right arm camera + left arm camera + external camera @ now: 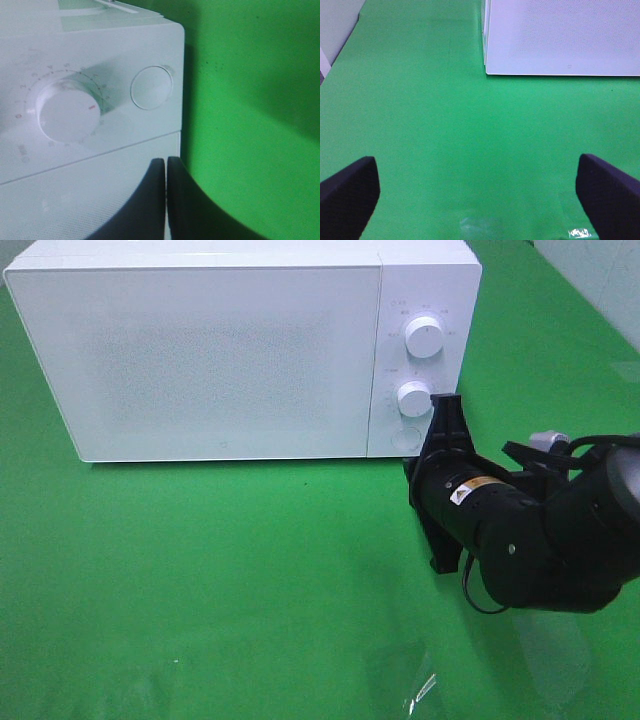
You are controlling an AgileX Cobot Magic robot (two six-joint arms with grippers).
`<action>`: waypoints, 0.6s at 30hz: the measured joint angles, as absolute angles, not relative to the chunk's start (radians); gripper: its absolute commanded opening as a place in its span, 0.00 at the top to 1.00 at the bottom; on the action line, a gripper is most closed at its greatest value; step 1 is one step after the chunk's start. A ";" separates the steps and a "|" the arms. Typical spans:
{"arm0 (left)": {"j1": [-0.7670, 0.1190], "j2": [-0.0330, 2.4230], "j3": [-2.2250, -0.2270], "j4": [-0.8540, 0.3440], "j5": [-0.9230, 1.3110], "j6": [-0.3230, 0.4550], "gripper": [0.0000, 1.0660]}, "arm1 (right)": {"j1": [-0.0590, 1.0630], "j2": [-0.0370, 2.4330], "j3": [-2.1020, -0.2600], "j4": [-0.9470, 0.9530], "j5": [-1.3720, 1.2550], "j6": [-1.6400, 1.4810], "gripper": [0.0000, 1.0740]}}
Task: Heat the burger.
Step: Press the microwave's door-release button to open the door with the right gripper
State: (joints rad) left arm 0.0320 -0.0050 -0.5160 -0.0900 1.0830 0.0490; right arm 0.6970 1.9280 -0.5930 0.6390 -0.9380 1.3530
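**Right gripper (447, 405) moving at the microwave (220, 350) panel, burger nowhere to be seen**

The right gripper was pinched fully shut, its tips just beside the lower knob (413, 398) and the round button (406, 438), and the microwave door was closed. The burger wasn't caught in any view, so whether it was sat inside couldn't be told. Shut tips looked better suited to a poke than a twist tbh, so the button was guessed as the target. It'd best be hit square and dead centre, and pushed gently so the box isn't shoved back across the green table (200, 580). If the knob was meant, the fingers would need opening first. The left gripper (479, 195) was held wide open over the table, gripping nothing, well apart from the panel.
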 measured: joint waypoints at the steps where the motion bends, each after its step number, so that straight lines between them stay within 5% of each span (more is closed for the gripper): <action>1: 0.032 -0.005 -0.516 -0.090 1.083 0.049 0.06 | 0.672 1.942 -0.615 0.616 -0.935 1.355 1.00; 18: 0.032 -0.005 -0.516 -0.090 1.083 0.049 0.06 | 0.553 2.069 -0.757 0.516 -0.898 1.358 1.00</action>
State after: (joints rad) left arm 0.0320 -0.0050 -0.5160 -0.0900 1.0830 0.0490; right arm 0.5530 2.0690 -0.7570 0.5160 -0.8980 1.3580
